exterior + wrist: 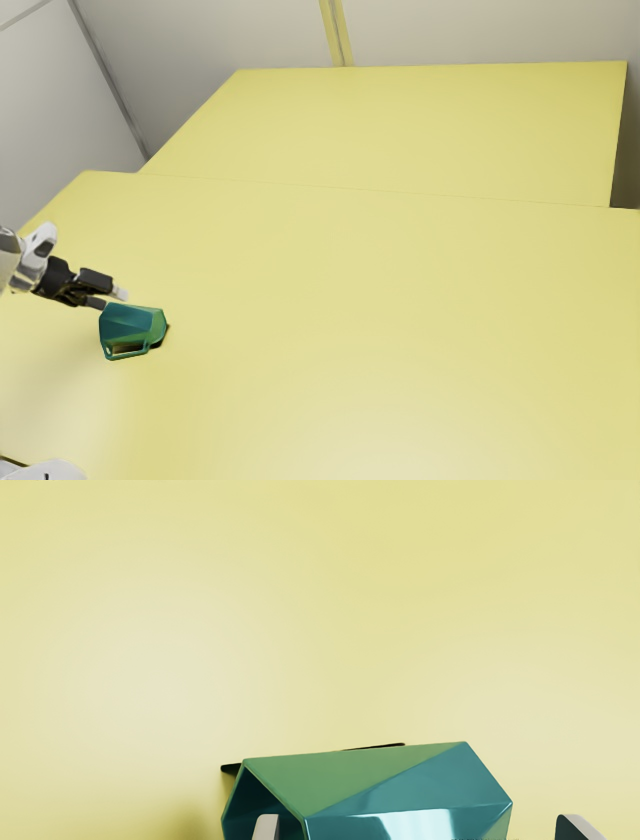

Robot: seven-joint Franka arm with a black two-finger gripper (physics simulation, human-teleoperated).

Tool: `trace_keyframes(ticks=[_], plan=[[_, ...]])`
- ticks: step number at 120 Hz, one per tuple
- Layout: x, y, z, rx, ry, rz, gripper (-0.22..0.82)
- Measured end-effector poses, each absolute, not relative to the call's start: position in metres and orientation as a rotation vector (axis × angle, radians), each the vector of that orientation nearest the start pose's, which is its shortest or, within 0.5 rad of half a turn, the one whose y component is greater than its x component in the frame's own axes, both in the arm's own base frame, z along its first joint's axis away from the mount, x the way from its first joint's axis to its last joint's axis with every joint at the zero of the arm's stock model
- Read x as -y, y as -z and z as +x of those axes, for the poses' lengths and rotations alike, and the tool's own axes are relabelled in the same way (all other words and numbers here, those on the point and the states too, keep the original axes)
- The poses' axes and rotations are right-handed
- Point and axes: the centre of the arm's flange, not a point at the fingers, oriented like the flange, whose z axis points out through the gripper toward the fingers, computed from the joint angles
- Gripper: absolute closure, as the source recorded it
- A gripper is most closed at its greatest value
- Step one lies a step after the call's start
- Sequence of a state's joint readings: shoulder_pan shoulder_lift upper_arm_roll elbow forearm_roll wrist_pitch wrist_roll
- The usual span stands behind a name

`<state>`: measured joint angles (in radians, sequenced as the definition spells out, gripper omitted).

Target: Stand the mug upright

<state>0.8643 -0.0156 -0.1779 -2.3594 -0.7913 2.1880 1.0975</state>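
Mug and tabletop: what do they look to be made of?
The mug looks glossy, perhaps glazed ceramic, metal or plastic: a bright white reflection lies on its teal side. The tabletop seems satin painted board or laminate: yellow, no visible grain, with soft, diffuse highlights.

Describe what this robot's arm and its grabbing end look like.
The arm is white to light grey, with dark patches. It ends in a black gripper, blocky at its base, with two slim fingers whose blunt tips are pale grey.
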Motion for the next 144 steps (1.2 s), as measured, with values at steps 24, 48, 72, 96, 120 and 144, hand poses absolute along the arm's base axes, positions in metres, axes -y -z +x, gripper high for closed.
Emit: trace_keyframes(ticks=[24,48,72,96,120,144], plan=[[-0.287,-0.318,0.390,0.027,0.738,-3.538,0.00],[-0.288,-0.303,0.387,-0.097,0.764,-3.531,0.00],[-0.295,-0.295,0.375,-0.120,0.823,-3.526,0.00],[-0.292,-0.287,0.364,-0.129,0.901,-3.542,0.04],[-0.283,-0.288,0.370,-0.238,0.946,-3.532,0.16],[-0.268,-0.290,0.374,-0.319,1.009,-3.526,0.21]])
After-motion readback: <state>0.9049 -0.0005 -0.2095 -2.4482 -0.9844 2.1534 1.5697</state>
